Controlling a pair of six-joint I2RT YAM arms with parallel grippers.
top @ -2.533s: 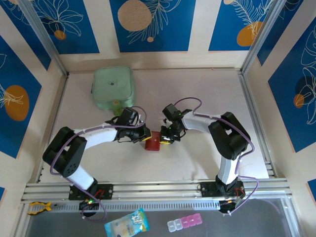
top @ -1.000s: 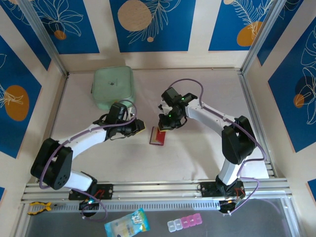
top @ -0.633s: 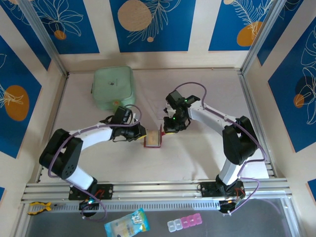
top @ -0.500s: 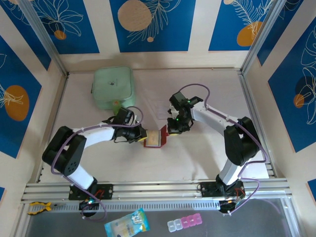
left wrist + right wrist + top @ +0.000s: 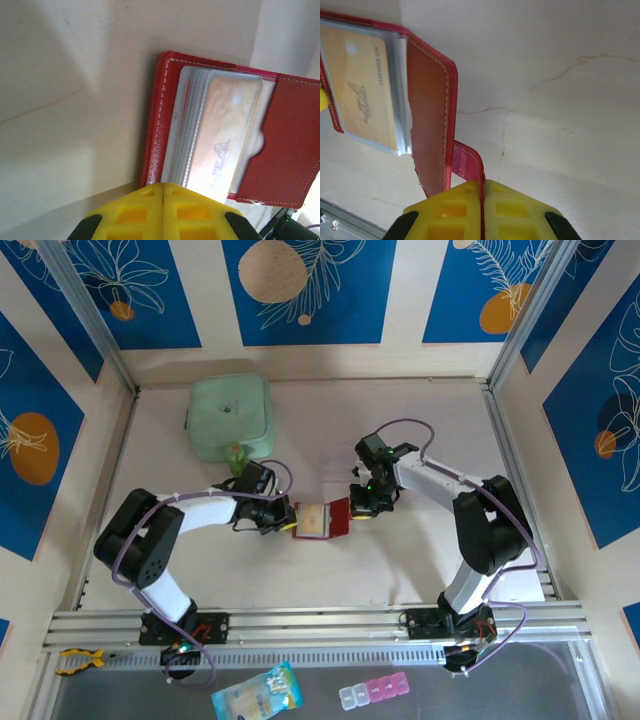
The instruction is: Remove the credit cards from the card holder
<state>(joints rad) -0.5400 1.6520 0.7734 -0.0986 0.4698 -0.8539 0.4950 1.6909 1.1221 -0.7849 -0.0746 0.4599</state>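
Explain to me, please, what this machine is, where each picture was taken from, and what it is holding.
These are two robot arms bolted at the near edge of a table. The wide picture comes from a fixed camera above and behind them; the two close-ups come from a camera on each wrist, yellow fingers at the bottom. Between the arms lies an open red card holder with a tan credit card in a clear sleeve. The left gripper is shut on its left edge, the right gripper on its red snap tab. A mint-green pouch lies farther back.
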